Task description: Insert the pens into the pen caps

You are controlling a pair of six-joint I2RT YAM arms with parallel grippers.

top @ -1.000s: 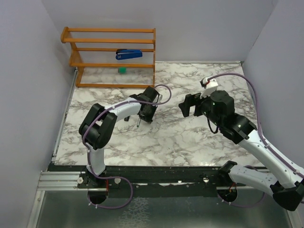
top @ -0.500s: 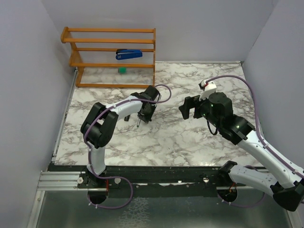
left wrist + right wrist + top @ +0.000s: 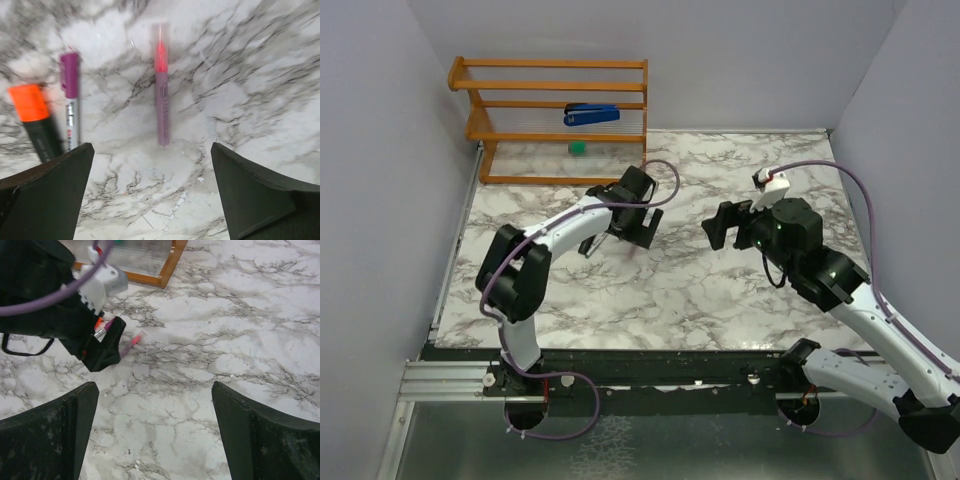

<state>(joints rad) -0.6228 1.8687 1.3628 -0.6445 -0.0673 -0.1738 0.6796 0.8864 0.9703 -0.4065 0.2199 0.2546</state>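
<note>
The table looks like smooth white marble with grey veins, the rack is orange-stained wood, and the pink pen (its cap clear, see-through plastic) lies beside matt black gripper fingers.

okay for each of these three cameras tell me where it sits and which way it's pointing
Top external: above and behind the bases, looking down at the marble table, both arms, wooden rack.
Left wrist: looks straight down between its open fingers at three capped pens; the pink pen lies alone.
Right wrist: looks low across the table past its open fingers at the left gripper.
Shared: both wrist views show the pink pen.
</note>
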